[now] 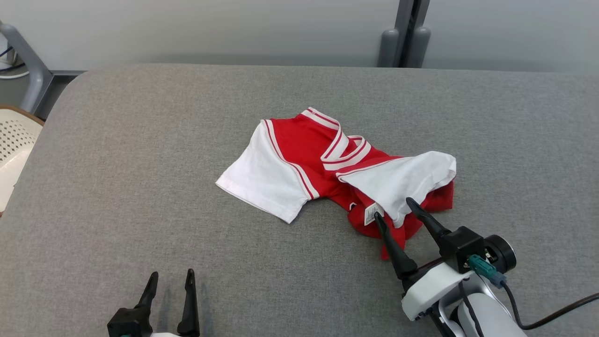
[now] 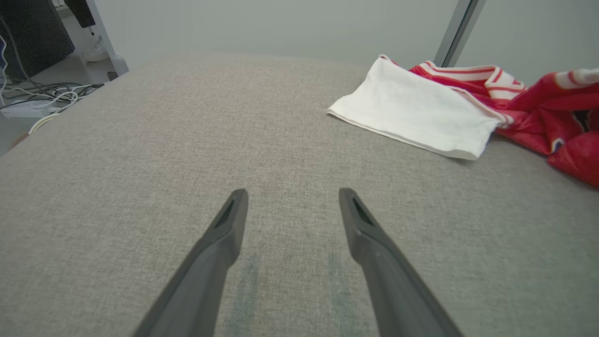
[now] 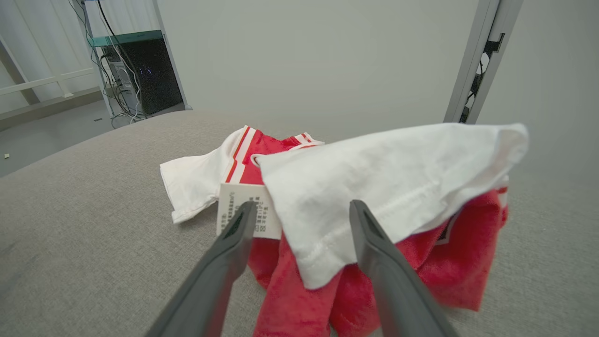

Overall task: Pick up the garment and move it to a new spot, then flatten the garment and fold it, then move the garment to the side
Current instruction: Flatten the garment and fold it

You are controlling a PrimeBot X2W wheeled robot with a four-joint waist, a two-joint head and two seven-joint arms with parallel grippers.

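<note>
A crumpled red garment [image 1: 299,145] with white sleeves and striped collar lies on the grey table's middle. One white sleeve [image 1: 262,175] spreads flat to the left; the other [image 1: 402,180] is folded over the bunched red body. My right gripper [image 1: 393,208] is open at the garment's near right edge, its fingers straddling the white sleeve hem [image 3: 318,252] and the care label [image 3: 234,201]. My left gripper [image 1: 171,276] stands open over bare cloth at the near left, well apart from the garment [image 2: 421,112].
The grey cloth-covered table [image 1: 117,164] extends widely around the garment. A cream perforated basket [image 1: 14,150] sits off the table's left edge. A grey post [image 1: 405,32] stands behind the far edge. Cables and a dark cabinet [image 3: 140,70] are beyond the table.
</note>
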